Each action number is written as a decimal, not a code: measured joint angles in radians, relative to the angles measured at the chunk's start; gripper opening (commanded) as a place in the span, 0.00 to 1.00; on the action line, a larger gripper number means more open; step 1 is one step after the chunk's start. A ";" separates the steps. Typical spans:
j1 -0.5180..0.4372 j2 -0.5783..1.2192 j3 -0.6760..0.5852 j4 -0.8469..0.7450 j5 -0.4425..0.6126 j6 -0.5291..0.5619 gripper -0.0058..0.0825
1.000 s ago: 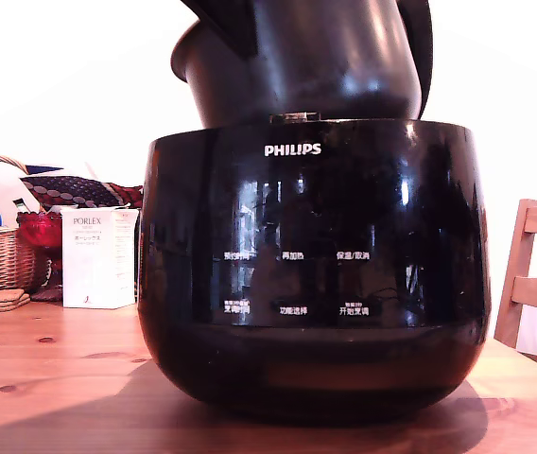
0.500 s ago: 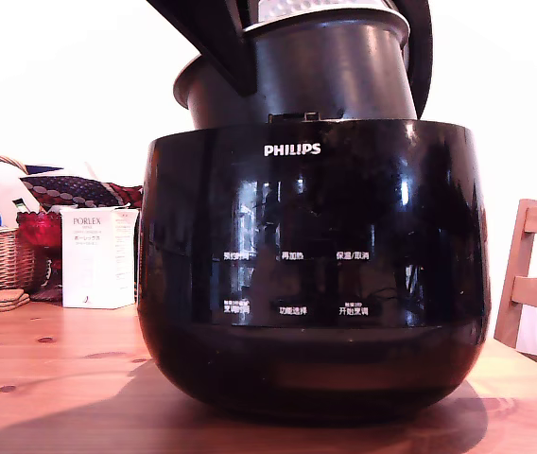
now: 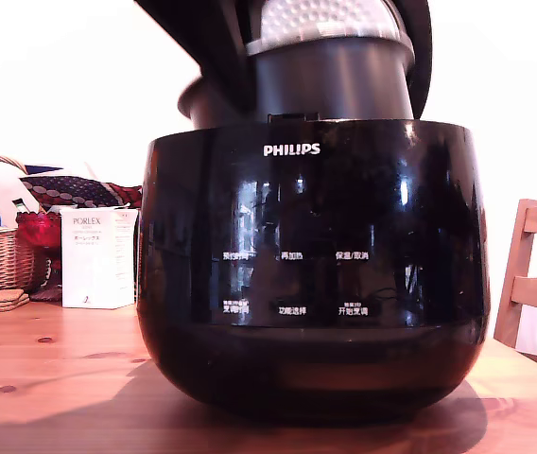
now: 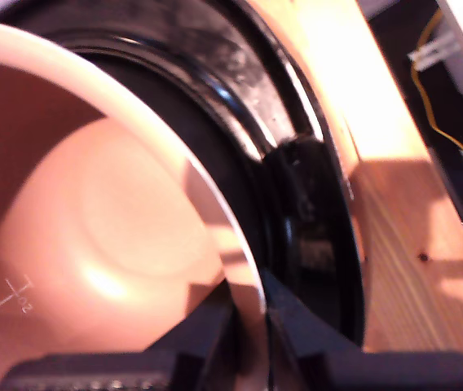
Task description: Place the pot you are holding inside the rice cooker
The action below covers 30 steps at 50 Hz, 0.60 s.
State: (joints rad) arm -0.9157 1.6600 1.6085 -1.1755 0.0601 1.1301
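Over the last second the round dark grey metal pot (image 3: pixel 330 85) has sunk lower into the large glossy black PHILIPS rice cooker (image 3: pixel 311 274): more of its wall is now hidden behind the cooker's front edge, and the dimpled silver-white plate of the raised lid (image 3: pixel 320 19) has come into sight above its flared rim. The pot looks roughly half sunk and tilted, higher toward the exterior view's right, so by my reading the lowering is under way but not finished. The wrist view shows the claw (image 4: pixel 248 326) pinching the pot's rim, one dark finger inside and one outside. The pot's interior, with measuring marks on its wall, holds nothing. Whether anything lies in the cooker's well cannot be seen. The cooker stands on a pale wooden desk (image 3: pixel 51 378)
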 measured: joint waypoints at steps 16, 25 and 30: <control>0.000 0.007 0.002 0.001 0.001 0.010 0.04; 0.000 0.007 0.002 0.001 0.001 0.010 0.12; 0.000 0.007 0.002 0.002 0.001 0.011 0.14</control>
State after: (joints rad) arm -0.9157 1.6669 1.6100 -1.1736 0.0608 1.1412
